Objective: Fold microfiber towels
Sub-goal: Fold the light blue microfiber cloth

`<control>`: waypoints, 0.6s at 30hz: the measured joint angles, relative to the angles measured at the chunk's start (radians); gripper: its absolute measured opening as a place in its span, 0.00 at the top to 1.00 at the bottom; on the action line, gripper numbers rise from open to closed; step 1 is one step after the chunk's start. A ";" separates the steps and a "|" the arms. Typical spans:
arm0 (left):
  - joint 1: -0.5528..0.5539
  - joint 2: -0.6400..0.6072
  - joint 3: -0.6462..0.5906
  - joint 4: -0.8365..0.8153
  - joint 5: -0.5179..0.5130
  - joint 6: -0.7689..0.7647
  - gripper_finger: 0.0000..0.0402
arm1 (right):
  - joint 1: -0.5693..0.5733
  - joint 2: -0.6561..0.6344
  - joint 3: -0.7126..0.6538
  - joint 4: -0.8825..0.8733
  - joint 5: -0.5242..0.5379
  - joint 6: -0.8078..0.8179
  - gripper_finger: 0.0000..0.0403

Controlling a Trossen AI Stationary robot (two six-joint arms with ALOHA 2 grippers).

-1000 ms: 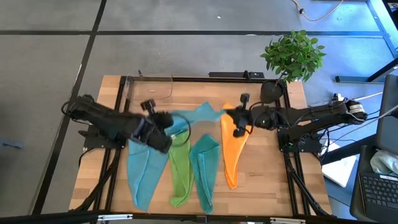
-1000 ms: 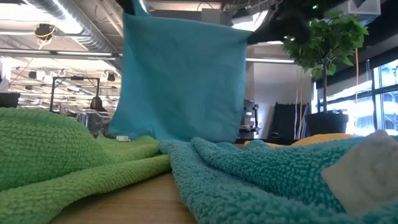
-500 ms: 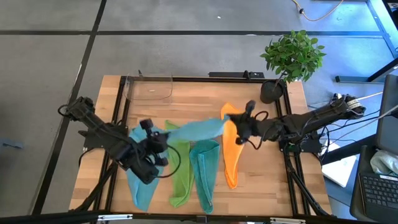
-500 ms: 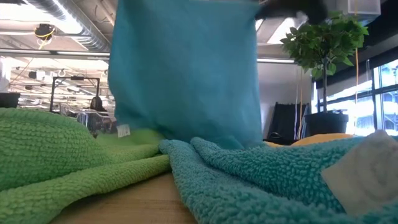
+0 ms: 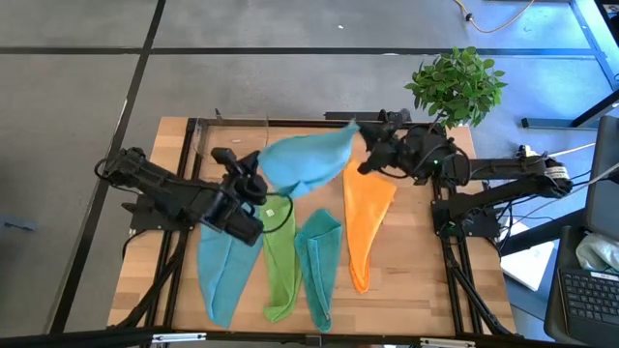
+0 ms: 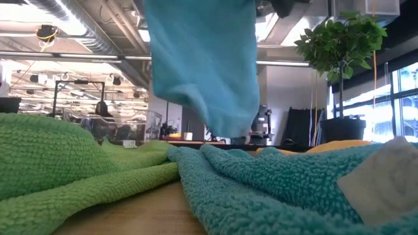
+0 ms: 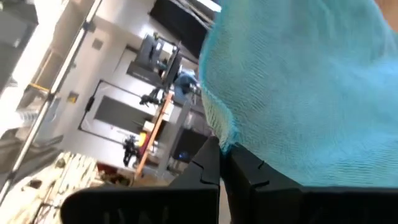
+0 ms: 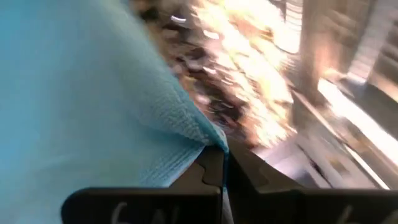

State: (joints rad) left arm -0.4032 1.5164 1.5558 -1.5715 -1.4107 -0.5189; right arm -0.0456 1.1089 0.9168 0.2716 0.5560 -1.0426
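Observation:
A light blue towel [image 5: 305, 162] is held up between my two grippers over the far half of the table; in the low view it [image 6: 202, 65] hangs clear of the cloths below. My left gripper [image 5: 255, 180] is shut on its left corner, and my right gripper [image 5: 364, 141] is shut on its right corner. Four more towels lie in long strips on the near half: light blue [image 5: 221, 271], lime green [image 5: 280, 261], teal [image 5: 319, 261] and orange [image 5: 366, 222]. My left gripper pinches a corner of the light blue towel [image 7: 225, 144] between its two shut fingers [image 7: 208, 168]. The cloth spreads away from the fingertips, lifted clear of the table. My right gripper pinches the towel's opposite corner [image 8: 213, 142] between its two shut fingers [image 8: 208, 171], at the edge of the cloth. The towel hangs from it toward the left gripper, clear of the table.
A clear plastic container [image 5: 232, 137] stands at the far left of the table. A potted plant [image 5: 455, 85] stands at the far right corner. The lime green towel [image 6: 65, 163] and the teal towel [image 6: 281, 189] fill the low view's foreground.
Both grippers, shut on the towel's corners, swung toward the near edge and then back toward the far edge and up. The right one has gone farther toward the plant. The towel has swung with them, and its hanging lower edge now sits higher.

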 joint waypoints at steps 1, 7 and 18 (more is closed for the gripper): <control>0.008 0.000 0.000 0.000 0.017 -0.002 1.00 | 0.001 0.001 0.008 -0.044 0.013 0.013 0.98; -0.003 0.001 0.000 0.000 0.083 -0.074 1.00 | 0.024 -0.011 0.005 -0.119 -0.093 0.193 0.98; -0.040 -0.032 0.000 0.000 0.080 -0.150 1.00 | -0.010 -0.015 0.025 -0.216 -0.077 0.253 0.98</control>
State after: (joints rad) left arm -0.4434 1.4841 1.5562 -1.5715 -1.3308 -0.6685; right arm -0.0552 1.0935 0.9417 0.0554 0.4787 -0.7896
